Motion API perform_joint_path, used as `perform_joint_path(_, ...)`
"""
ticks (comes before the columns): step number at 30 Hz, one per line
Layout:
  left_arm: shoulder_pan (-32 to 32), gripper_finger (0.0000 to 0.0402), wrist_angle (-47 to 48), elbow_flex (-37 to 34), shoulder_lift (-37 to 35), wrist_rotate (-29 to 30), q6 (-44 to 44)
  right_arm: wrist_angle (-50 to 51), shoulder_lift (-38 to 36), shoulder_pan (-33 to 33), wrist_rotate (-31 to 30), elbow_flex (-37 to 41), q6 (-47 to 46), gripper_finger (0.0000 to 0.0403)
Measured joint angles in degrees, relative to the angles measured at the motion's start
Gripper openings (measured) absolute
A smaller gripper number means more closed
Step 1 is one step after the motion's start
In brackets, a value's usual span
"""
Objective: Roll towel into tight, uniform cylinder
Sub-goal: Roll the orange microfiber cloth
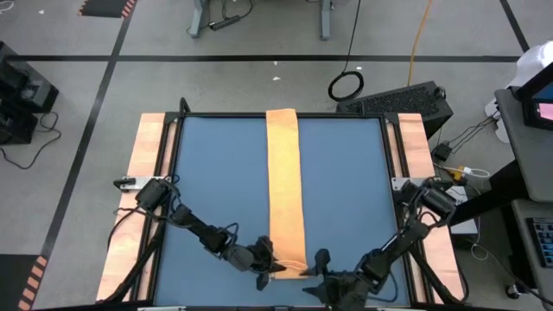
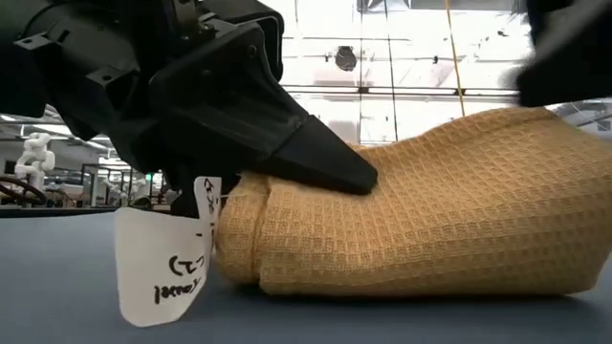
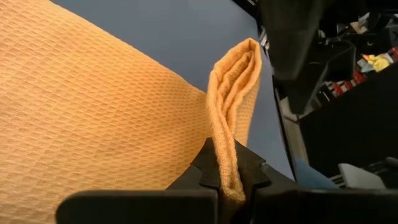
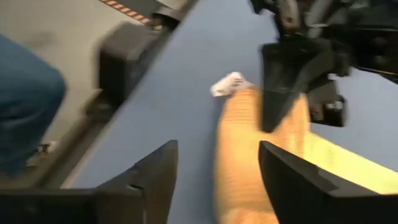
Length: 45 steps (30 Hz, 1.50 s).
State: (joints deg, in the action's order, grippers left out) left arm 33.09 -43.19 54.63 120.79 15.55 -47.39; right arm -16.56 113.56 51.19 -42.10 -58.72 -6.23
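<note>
i see the towel point(image 1: 283, 186) lying as a long folded strip down the middle of the blue table point(image 1: 216, 173), running from the far edge to the near edge, where its end is lifted and folded over into a small hump. my left gripper point(image 1: 273, 269) sits at that near end on the strip's left side, its fingers point(image 3: 236, 168) closed on the raised fold of cloth, which stands up between them in the left wrist view. from table height the dark finger presses into the top of the hump, and the white tag point(image 2: 161, 266) hangs just beside it at the towel's left edge. my right gripper point(image 1: 318, 275) is at the near edge just right of the towel, its fingers point(image 4: 155, 174) spread apart and holding nothing.
</note>
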Motion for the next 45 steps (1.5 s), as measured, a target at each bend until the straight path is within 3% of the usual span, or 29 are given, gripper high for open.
perform_joint_path(4, 0.3, 0.0015, -0.1, 0.0, 0.0, 0.0, -0.2, 0.1, 0.0, -2.1, 0.4, 0.0, 0.4, 0.0241)
perform_joint_path(7, 0.6, 0.0014, -0.1, 0.0, 0.1, 0.0, -0.3, 0.3, 0.5, -3.8, 4.4, -0.1, -1.1, 0.0246)
perform_joint_path(25, 0.5, 0.0014, 0.1, 0.0, 0.1, 1.1, 0.4, 2.7, 3.7, -6.3, 3.9, 0.0, -9.9, 0.0247)
perform_joint_path(35, -0.1, 0.0021, 0.8, 0.0, 0.2, 4.2, 6.0, 5.7, 3.6, -6.1, 6.2, -0.1, -18.8, 0.0242)
perform_joint_path(45, -0.6, 0.0009, -4.6, 0.0, 0.2, -2.6, 12.1, 7.0, -2.8, -3.5, 4.6, -0.1, -23.3, 0.0224)
